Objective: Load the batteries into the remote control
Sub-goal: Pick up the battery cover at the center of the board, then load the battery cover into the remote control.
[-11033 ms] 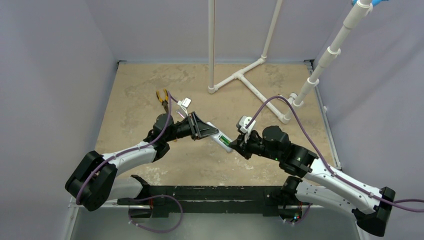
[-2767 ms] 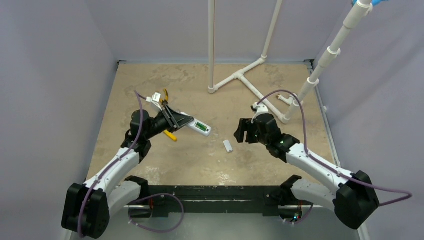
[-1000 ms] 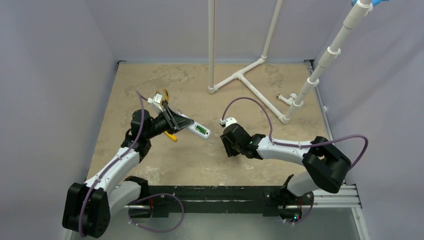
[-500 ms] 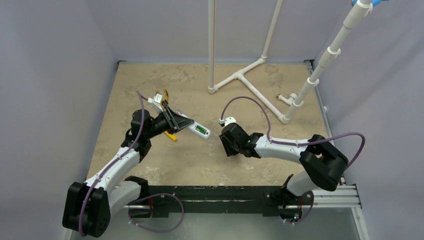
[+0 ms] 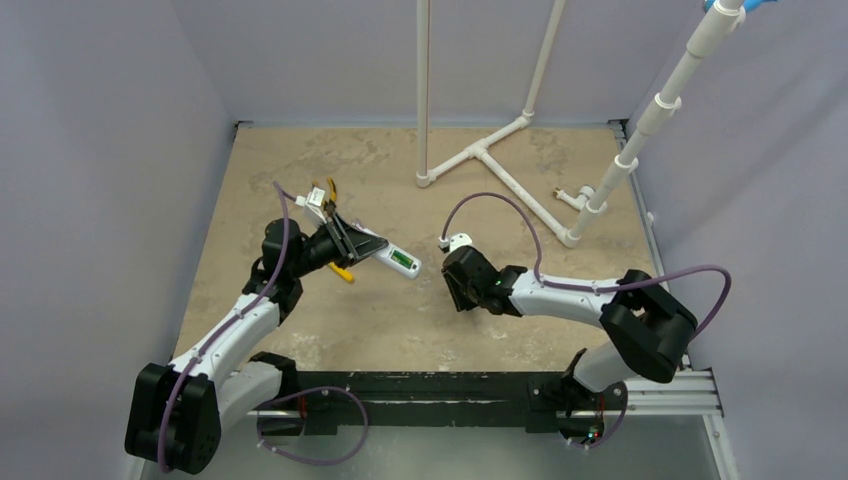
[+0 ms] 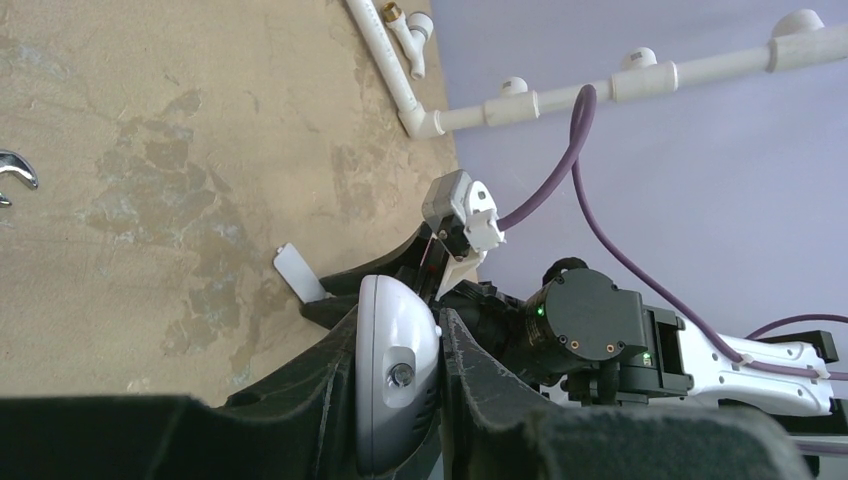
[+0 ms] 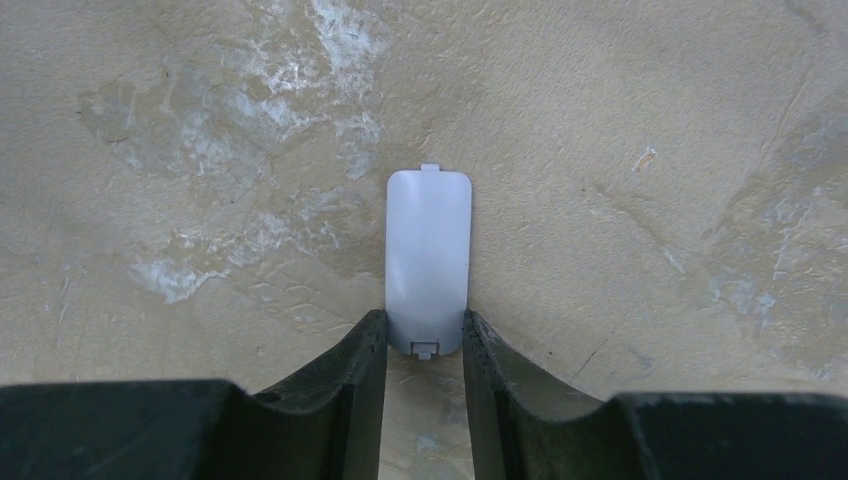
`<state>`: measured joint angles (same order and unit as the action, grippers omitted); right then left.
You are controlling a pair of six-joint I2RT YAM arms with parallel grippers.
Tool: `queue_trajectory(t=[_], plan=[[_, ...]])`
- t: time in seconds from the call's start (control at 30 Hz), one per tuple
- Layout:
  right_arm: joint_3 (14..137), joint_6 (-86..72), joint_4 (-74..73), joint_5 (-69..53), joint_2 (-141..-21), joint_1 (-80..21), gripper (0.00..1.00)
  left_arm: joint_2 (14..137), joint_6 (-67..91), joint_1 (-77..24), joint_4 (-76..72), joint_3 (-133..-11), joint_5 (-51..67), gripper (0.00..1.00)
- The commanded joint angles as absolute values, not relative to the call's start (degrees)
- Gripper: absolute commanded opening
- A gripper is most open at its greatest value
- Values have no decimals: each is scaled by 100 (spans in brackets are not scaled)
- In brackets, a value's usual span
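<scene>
My left gripper is shut on the white remote control, held off the table with its free end pointing right. The green batteries show in its open compartment. The left wrist view shows only the remote's rounded end, clamped between the fingers; the batteries are hidden there. A small white battery cover lies flat on the table. My right gripper is down on it, fingertips pressed against both sides of its near end. From above, the right gripper hides the cover.
Yellow-handled pliers lie under the left gripper. A silver wrench lies farther out on the table. White pipes stand at the back and right. Purple cables loop over both arms.
The right gripper parted from the remote, and the cover came to lie on the table. The right arm then lowered onto the cover. Only the right gripper has moved in the last half second.
</scene>
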<state>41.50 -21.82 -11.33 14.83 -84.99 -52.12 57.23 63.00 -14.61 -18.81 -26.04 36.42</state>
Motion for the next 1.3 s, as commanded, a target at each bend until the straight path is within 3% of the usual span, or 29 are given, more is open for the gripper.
queue_trajectory(t=[0.0, 0.87, 1.27], plan=[[4205, -2163, -1052, 1781, -8089, -5238, 27, 5708, 6347, -1415, -2254, -2695, 3715, 0], [4660, -621, -1998, 1911, -6040, -5238, 29, 6130, 6647, -1838, -2973, -2448, 3427, 0], [4761, 348, -2100, 365, -5773, -5240, 29, 6945, 6993, -2420, -3879, -2485, 3265, 0]])
